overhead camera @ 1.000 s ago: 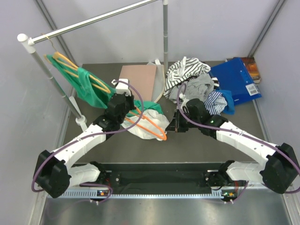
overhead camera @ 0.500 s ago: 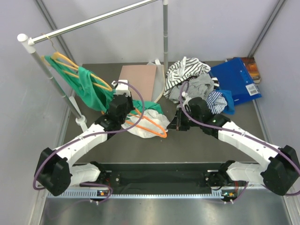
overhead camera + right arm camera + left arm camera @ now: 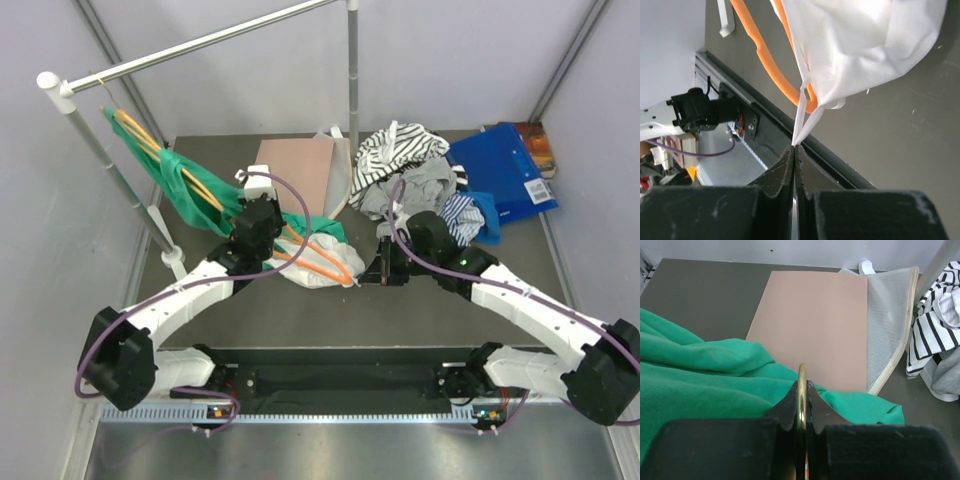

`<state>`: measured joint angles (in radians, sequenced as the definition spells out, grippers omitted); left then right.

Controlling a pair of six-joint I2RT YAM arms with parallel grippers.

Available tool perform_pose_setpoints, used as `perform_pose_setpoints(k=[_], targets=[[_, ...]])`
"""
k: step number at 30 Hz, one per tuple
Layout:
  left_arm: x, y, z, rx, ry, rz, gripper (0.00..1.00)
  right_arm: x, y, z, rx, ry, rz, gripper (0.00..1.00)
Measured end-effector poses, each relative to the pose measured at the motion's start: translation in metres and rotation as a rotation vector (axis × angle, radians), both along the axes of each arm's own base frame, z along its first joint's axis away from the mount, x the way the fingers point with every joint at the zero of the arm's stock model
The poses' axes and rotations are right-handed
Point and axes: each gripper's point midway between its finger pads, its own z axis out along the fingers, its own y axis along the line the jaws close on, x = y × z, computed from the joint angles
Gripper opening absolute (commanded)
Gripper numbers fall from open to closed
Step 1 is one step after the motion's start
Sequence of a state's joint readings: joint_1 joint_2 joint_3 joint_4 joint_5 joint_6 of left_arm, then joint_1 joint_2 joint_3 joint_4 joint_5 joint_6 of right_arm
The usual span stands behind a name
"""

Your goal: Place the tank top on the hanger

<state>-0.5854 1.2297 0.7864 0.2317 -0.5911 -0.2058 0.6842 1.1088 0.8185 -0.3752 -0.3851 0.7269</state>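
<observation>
The white tank top (image 3: 308,272) lies bunched on the table's middle, draped partly over the orange hanger (image 3: 322,260). My left gripper (image 3: 268,222) is shut on the hanger's brass hook (image 3: 801,382), which stands upright between the fingers (image 3: 817,405). From the right, my right gripper (image 3: 375,272) is shut on a narrow white strap (image 3: 801,117) of the tank top (image 3: 860,40). The strap is pulled taut from the cloth to the fingertips. In the right wrist view the hanger (image 3: 785,80) runs under the cloth's edge.
A green garment (image 3: 180,190) on a yellow-orange hanger hangs from the metal rail (image 3: 200,45) at left and trails onto the table (image 3: 700,375). A pink board (image 3: 298,170) and a mesh bag (image 3: 890,325) lie behind. Striped shirt (image 3: 398,150), other clothes and a blue folder (image 3: 505,170) fill the back right.
The left gripper has shifted a little toward the back with the hanger, whose orange bars now lie closer together. The tank top is bunched narrower. The hanging green garment has swung.
</observation>
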Motion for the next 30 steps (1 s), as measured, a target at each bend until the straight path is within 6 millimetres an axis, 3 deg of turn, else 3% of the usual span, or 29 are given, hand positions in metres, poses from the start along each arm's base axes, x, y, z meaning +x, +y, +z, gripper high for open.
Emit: perform_pose_setpoints(k=[12, 21, 30], targets=[[0.008, -0.008, 0.023, -0.041, -0.068, 0.01, 0.0, -0.012, 0.007, -0.03, 0.011, 0.092, 0.052, 0.0], [0.006, -0.019, 0.018, -0.038, -0.063, -0.011, 0.0, -0.002, 0.023, -0.009, 0.116, 0.044, 0.056, 0.0], [0.003, -0.017, 0.007, -0.028, -0.047, -0.004, 0.0, 0.008, 0.031, 0.007, 0.184, 0.018, 0.029, 0.0]])
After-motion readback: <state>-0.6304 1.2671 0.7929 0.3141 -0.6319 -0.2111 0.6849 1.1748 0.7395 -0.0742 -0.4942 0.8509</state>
